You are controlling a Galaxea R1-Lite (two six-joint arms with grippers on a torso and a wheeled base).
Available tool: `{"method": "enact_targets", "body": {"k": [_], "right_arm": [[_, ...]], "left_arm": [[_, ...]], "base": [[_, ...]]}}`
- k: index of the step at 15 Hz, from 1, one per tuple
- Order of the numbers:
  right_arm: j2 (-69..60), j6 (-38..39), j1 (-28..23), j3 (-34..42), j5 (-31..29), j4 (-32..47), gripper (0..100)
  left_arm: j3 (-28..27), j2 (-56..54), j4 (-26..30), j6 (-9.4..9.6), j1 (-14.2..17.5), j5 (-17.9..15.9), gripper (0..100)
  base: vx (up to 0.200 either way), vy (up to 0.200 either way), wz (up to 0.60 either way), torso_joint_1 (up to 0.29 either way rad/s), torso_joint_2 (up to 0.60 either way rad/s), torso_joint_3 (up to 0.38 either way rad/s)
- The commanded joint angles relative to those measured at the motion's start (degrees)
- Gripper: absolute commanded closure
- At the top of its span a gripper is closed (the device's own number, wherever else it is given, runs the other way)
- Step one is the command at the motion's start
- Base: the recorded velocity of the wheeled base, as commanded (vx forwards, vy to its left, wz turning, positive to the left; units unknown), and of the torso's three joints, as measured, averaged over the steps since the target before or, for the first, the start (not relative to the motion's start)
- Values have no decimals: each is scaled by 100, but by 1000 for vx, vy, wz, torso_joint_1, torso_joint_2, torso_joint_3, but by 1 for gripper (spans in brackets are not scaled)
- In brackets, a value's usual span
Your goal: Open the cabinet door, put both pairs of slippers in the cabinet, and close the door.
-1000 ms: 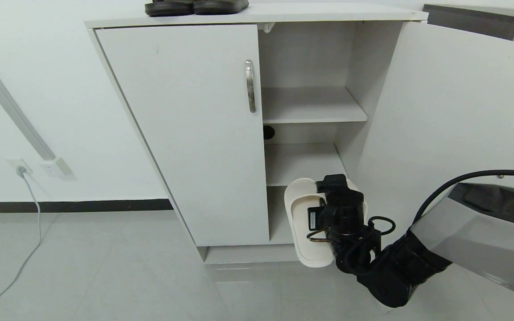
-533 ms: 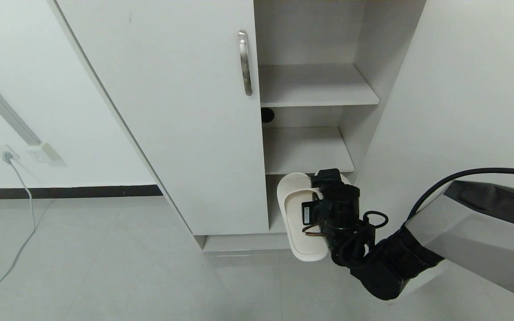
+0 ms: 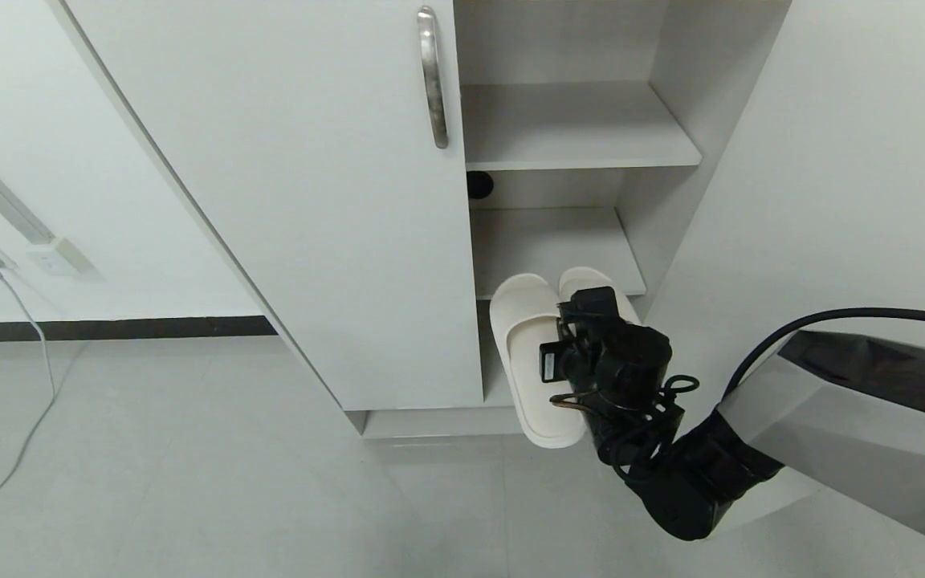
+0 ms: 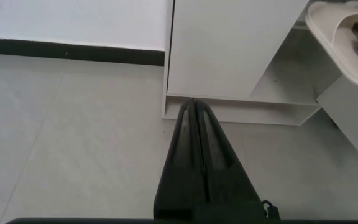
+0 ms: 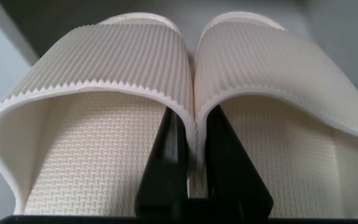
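Our right claw (image 5: 194, 143) clamps both slippers (image 3: 527, 361) by their touching inner edges, apparently so the pair enters the cabinet (image 3: 575, 128) together.

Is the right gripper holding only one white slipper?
No, the right gripper pinches the touching inner edges of two white slippers, which it holds side by side.

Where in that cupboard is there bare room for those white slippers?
The upper shelf and the shelf below it are bare, between the shut left door and the open right door. The bottom opening is crowded: the slippers in the right gripper hang before it.
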Motion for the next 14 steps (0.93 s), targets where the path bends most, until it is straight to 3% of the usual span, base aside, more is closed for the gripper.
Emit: {"method": "enact_targets", "body": {"k": [1,7,14], "right_arm": [[99,-162,-23,60,-21,-142,100],[152,-136,-84,34,-100,-1,100],[170,-136,-84,25,-100,8,100]], "left_arm": [[1,9,0,-5,1,2,100],[1,9,0,-5,1,2,100],[1,9,0,3,1,2,100]], "base": [[0,0,0,0,0,0],[0,0,0,0,0,0],[200,0,0,0,3,1]]}}
